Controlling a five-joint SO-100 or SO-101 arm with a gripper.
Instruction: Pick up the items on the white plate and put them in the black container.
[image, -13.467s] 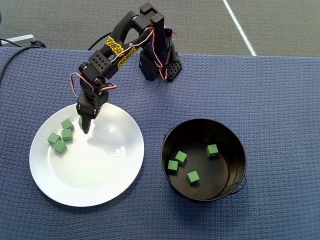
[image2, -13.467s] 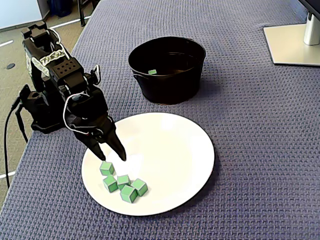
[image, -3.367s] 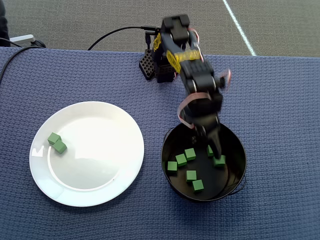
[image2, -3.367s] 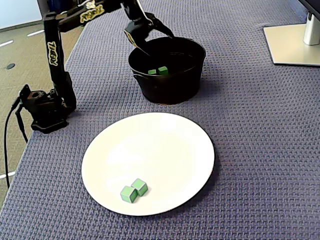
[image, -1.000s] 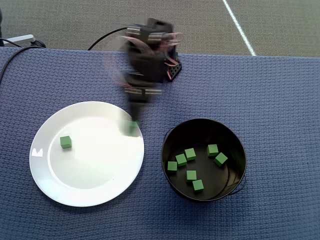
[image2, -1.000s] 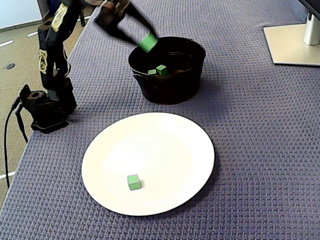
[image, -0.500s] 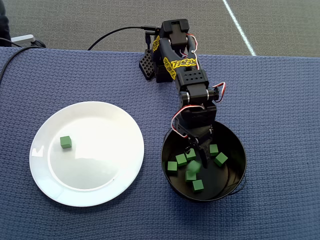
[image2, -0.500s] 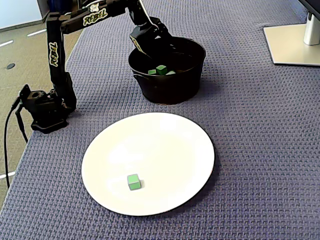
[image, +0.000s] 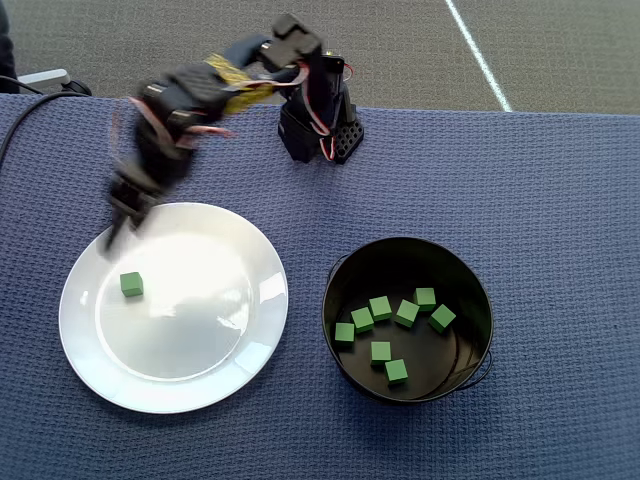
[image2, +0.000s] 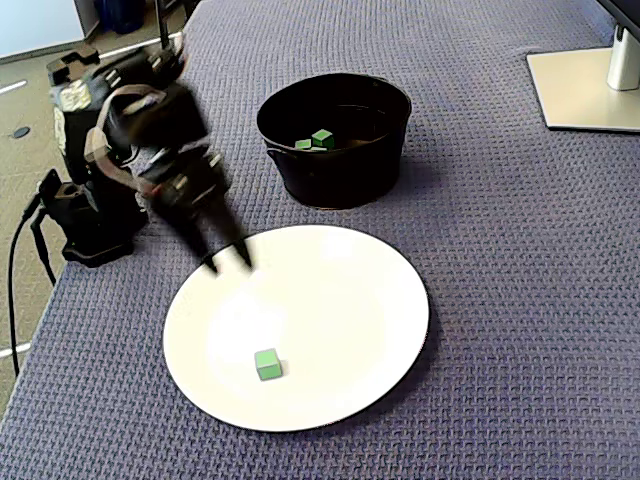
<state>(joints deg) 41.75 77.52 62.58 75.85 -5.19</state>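
One small green cube (image: 131, 284) lies on the left part of the white plate (image: 205, 345); the fixed view shows the cube (image2: 267, 364) near the plate's (image2: 350, 300) front. Several alike green cubes (image: 381, 308) lie inside the black container (image: 407, 241), to the right of the plate in the overhead view. Two of them (image2: 322, 138) show over its wall (image2: 330, 185) in the fixed view. My gripper (image: 115, 236) is motion-blurred, above the plate's rim and apart from the lone cube. In the fixed view the gripper (image2: 226, 263) has its fingertips apart and holds nothing.
The arm's black base (image: 320, 130) stands at the table's back edge, also visible in the fixed view (image2: 85, 215). A cable (image: 25, 120) runs off the left. A monitor foot (image2: 585, 85) stands at the top right of the fixed view. A blue woven cloth (image: 560, 200) covers the table.
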